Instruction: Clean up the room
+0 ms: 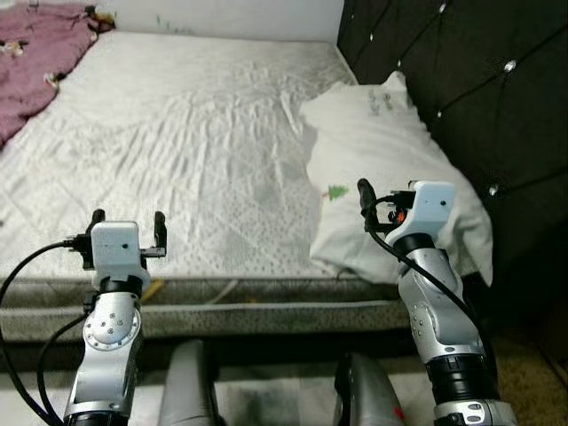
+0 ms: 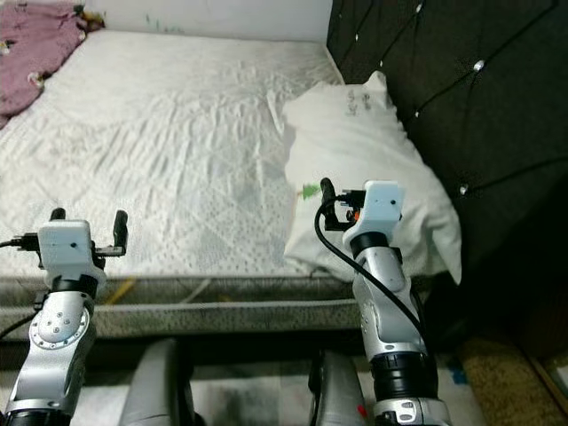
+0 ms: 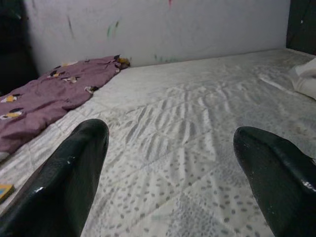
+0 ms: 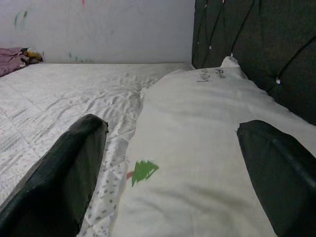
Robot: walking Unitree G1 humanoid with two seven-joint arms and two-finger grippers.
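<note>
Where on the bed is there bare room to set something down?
The widest bare patch is the middle of the mattress, between the purple blanket at the far left corner and the white pillow. The right side is crowded: the pillow lies against the dark headboard, just ahead of the right gripper.

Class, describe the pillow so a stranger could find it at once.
Start at the bed, then go to its right side along the dark tufted headboard. The pillow lies there, before the right gripper: white, with a small green tree mark, unlike the purple blanket opposite.
</note>
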